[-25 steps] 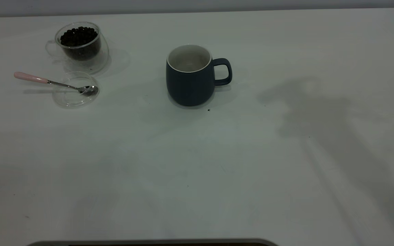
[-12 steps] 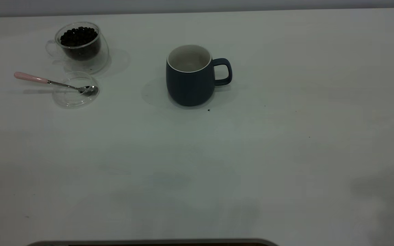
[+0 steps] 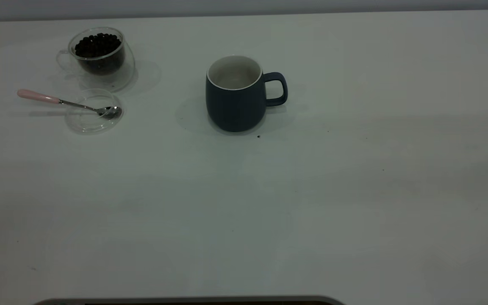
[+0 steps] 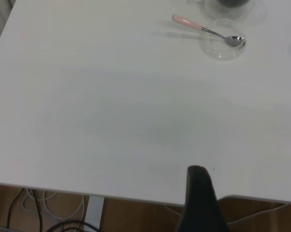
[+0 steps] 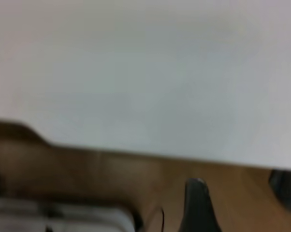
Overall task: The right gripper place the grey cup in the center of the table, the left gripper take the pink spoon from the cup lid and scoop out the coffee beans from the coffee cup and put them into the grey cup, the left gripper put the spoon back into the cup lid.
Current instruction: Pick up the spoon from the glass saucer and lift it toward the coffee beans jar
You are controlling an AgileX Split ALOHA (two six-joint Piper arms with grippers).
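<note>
Arm shadow gone right of grey cup (image 3: 235, 95); cup unmoved, placed. Pink spoon (image 3: 68, 102) left of cup, bowl in cup lid (image 3: 92, 112). Left gripper (image 4: 199, 193) far off, opening indiscernible. Grasp handle, keep level.

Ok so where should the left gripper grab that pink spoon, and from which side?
Probably the pink handle of the spoon, from above. It juts out past the clear cup lid toward the table's left edge, away from the coffee cup, while the bowl lies inside the lid.
</note>
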